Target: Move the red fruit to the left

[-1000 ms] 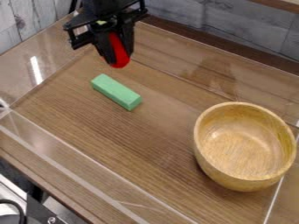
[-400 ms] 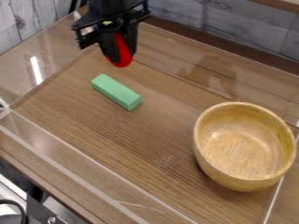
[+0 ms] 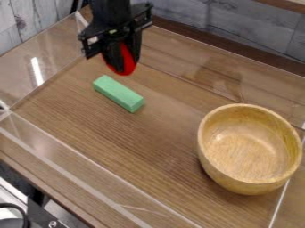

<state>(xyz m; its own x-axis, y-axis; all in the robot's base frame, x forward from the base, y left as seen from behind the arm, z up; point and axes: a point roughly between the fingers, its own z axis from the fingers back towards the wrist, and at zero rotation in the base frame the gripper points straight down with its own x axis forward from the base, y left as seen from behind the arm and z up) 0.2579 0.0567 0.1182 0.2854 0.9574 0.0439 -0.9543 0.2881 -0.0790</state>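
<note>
The red fruit point(image 3: 120, 59) is a small glossy red rounded piece held between the black fingers of my gripper point(image 3: 118, 53), which points down at the table's back left. The gripper is shut on the fruit, and the fruit hangs a little above the wooden table point(image 3: 179, 98), just behind the green block. The fruit's top is hidden by the gripper body.
A flat green rectangular block point(image 3: 119, 93) lies on the table just in front of the gripper. A large wooden bowl point(image 3: 249, 147) stands at the front right. Clear plastic walls point(image 3: 36, 71) ring the table.
The gripper with the red fruit has sunk slightly toward the table and rolled a little; the block and bowl have stayed put.
</note>
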